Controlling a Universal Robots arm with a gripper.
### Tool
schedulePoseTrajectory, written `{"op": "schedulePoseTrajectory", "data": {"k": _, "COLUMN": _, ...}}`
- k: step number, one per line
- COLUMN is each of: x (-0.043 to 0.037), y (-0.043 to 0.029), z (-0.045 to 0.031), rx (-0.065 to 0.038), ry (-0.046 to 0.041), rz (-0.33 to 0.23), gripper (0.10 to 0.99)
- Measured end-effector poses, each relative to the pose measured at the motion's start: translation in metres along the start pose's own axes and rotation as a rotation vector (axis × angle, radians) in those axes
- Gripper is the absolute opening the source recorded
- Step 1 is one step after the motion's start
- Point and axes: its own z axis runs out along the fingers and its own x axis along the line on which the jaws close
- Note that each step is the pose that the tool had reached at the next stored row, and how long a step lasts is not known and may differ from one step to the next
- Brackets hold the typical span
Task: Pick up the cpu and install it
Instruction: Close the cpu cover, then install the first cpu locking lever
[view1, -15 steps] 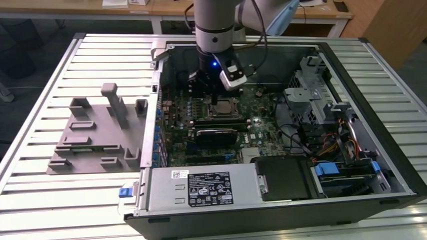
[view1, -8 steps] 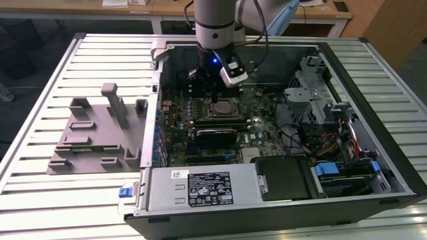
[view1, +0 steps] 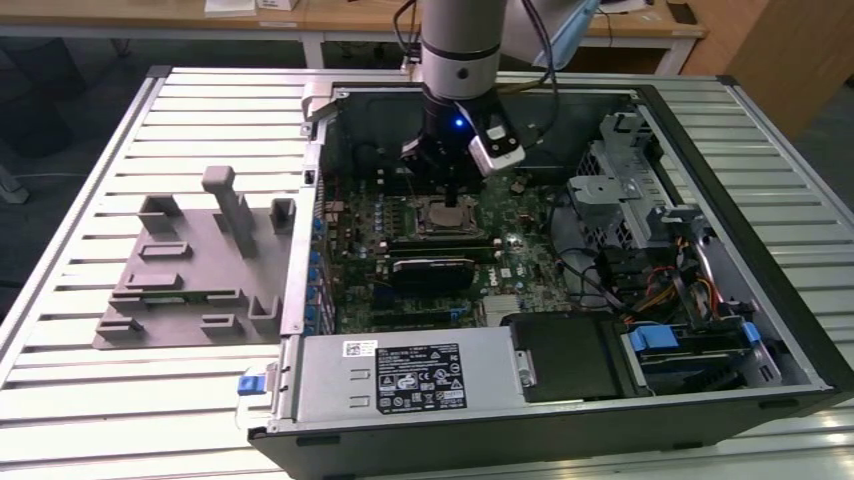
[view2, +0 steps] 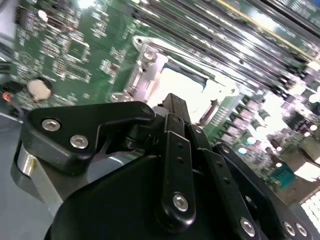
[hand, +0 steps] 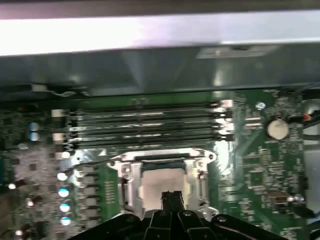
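Hovering over the cpu (hand: 151, 184), the gripper (hand: 171, 197) stands near memory slots (hand: 150, 125).

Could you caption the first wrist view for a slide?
Gripper right over the silvery cpu in its socket on the green motherboard.

Below the jaws the socket frame (hand: 125, 172) lies open; memory slots (hand: 150, 127) rise just beyond, the case wall (hand: 160, 65) behind them.
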Motion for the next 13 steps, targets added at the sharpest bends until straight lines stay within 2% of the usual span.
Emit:
{"op": "schedulePoseTrajectory", "data": {"k": 2, "x": -0.0002, "y": 0.0, "z": -0.0015, "rx": 0.0, "ry": 0.0002, "rz": 0.0, "gripper": 0.106}}
{"op": "schedulePoseTrajectory", "data": {"k": 6, "x": -0.0006, "y": 0.0, "z": -0.0097, "rx": 0.0, "ry": 0.0002, "rz": 0.0, "gripper": 0.106}}
{"op": "schedulePoseTrajectory", "data": {"k": 13, "x": -0.0007, "y": 0.0, "z": -0.011, "rx": 0.0, "ry": 0.0002, "rz": 0.0, "gripper": 0.106}}
